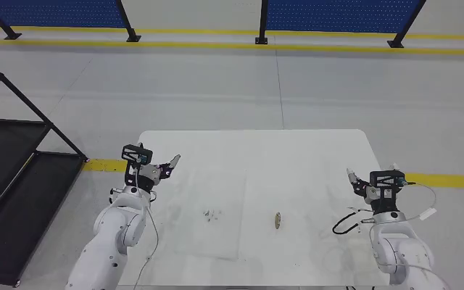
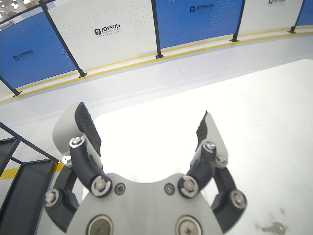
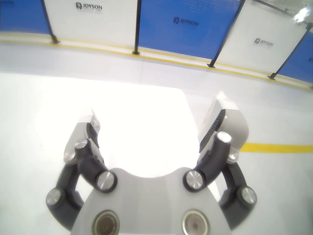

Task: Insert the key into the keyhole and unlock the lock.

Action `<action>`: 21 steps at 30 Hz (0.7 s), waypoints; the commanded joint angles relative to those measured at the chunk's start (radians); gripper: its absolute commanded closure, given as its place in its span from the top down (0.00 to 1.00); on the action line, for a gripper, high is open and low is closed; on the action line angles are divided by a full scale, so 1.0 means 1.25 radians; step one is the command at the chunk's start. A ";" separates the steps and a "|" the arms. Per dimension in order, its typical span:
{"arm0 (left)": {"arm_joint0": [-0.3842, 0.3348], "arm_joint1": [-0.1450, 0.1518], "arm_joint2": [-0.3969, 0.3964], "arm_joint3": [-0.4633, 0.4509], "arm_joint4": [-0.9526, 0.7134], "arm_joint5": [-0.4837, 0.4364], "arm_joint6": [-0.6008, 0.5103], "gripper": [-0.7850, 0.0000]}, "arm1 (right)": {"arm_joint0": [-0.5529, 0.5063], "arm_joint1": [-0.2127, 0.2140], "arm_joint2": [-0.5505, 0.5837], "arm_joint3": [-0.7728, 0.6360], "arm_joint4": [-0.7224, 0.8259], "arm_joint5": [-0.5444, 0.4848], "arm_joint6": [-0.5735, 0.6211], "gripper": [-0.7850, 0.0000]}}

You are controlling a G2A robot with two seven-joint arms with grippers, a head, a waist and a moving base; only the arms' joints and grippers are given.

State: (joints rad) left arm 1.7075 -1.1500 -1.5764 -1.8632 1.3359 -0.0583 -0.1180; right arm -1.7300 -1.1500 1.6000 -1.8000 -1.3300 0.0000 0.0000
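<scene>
- The key (image 1: 212,214) lies flat on the table (image 1: 312,159), left of the middle and nearer the near edge than the far one; the lock (image 1: 277,220) lies near it on the side toward the right edge, apart from it
- The left pincer (image 2: 143,113) hangs over the table's left edge, jaws wide apart and holding nothing; the right pincer (image 3: 156,106) sits over the right edge, jaws likewise apart and empty
- Neither thing is held, so the step in hand looks to be the first pick-up: the key for the left pincer, which is nearer to it, and the lock for the right
- To do it well, come straight down on the key's round head, with the pads (image 2: 89,128) on the head's two edges, leaving the whole blade free for the keyhole; a thin key on a hard top is likely to slip, so close low and slowly
- The lock's long axis runs roughly from near edge to far edge; which end carries the keyhole is too small to tell
- The left wrist view shows the key's head and blade apart, but I cannot tell which table edge the blade points at
</scene>
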 commanded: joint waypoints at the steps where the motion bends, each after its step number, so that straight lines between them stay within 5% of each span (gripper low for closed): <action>1: -0.014 0.000 0.007 -0.016 -0.008 -0.018 -0.046 1.00 | 0.000 0.000 0.000 0.000 0.000 0.000 0.000 1.00; 7: -0.044 -0.004 0.056 -0.098 -0.008 -0.002 -0.237 1.00 | 0.000 0.000 0.000 0.000 0.000 0.000 0.000 1.00; 21: -0.140 -0.037 0.273 -0.204 0.064 0.249 -0.662 1.00 | 0.000 0.000 0.000 0.000 0.000 0.000 0.000 1.00</action>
State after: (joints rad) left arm 1.5422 -1.1934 -1.2516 -2.1194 1.4015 0.2175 -0.8996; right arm -1.7300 -1.1500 1.6000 -1.8000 -1.3300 0.0000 0.0000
